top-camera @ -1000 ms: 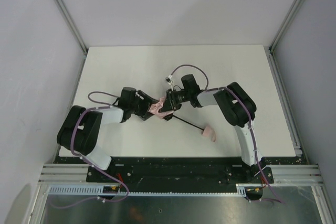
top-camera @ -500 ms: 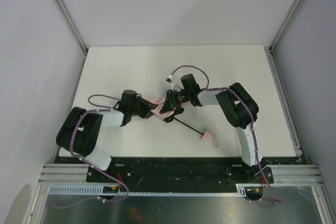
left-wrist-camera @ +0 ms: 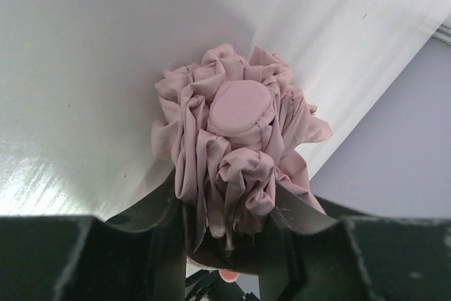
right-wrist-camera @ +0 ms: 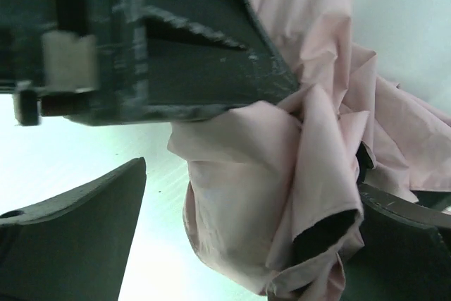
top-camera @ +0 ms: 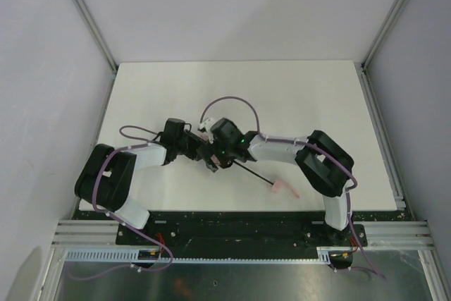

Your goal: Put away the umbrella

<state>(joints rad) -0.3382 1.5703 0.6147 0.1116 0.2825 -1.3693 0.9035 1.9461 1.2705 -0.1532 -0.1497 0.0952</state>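
The umbrella's bunched pale pink fabric (left-wrist-camera: 236,146) fills the left wrist view, its round cap (left-wrist-camera: 239,107) facing the camera. My left gripper (left-wrist-camera: 225,227) is shut on this fabric, both fingers pressing into the folds. In the right wrist view the same fabric (right-wrist-camera: 282,174) hangs between the wide-apart fingers of my open right gripper (right-wrist-camera: 239,241), with a gap on the left side. From above, both grippers, left (top-camera: 201,151) and right (top-camera: 213,161), meet at mid-table and hide the fabric. The black shaft (top-camera: 252,172) runs right to the pink handle (top-camera: 283,188).
The white table (top-camera: 310,96) is enclosed by grey walls and metal frame rails (top-camera: 380,125). A purple cable (top-camera: 229,102) loops above the right wrist. The arm bases sit along the black near-edge bar (top-camera: 232,223).
My left gripper has shut on the pink fabric. My right gripper has let go, opened wide, and slid left and nearer over the bundle. The handle shifted slightly nearer.
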